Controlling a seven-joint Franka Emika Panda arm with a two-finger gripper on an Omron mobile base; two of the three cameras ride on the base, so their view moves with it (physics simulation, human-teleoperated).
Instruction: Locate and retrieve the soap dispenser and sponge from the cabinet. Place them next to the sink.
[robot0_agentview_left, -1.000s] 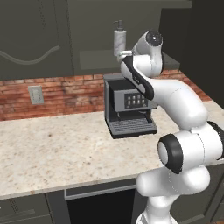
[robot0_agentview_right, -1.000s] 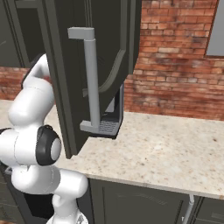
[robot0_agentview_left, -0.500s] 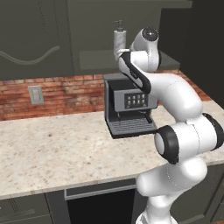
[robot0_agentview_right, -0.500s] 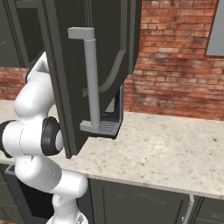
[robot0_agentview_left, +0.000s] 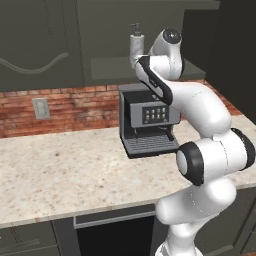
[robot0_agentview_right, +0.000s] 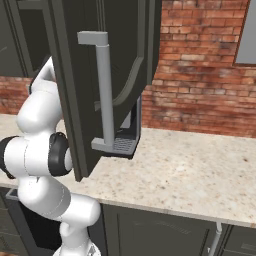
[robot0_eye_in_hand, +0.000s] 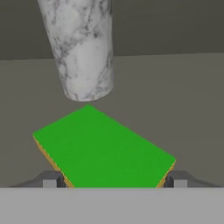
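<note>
Up inside the cabinet (robot0_agentview_left: 50, 40) the gripper (robot0_eye_in_hand: 111, 180) straddles the sponge (robot0_eye_in_hand: 103, 148), one fingertip (robot0_eye_in_hand: 50, 179) at each side; whether it pinches yet I cannot tell. The soap dispenser (robot0_eye_in_hand: 81, 48) stands just beyond the sponge on the shelf, above the coffee machine (robot0_agentview_left: 147, 120).

Marbled glossy soap dispenser (robot0_eye_in_hand: 82, 48); matt green sponge (robot0_eye_in_hand: 103, 148); speckled stone counter (robot0_agentview_left: 65, 175).
</note>
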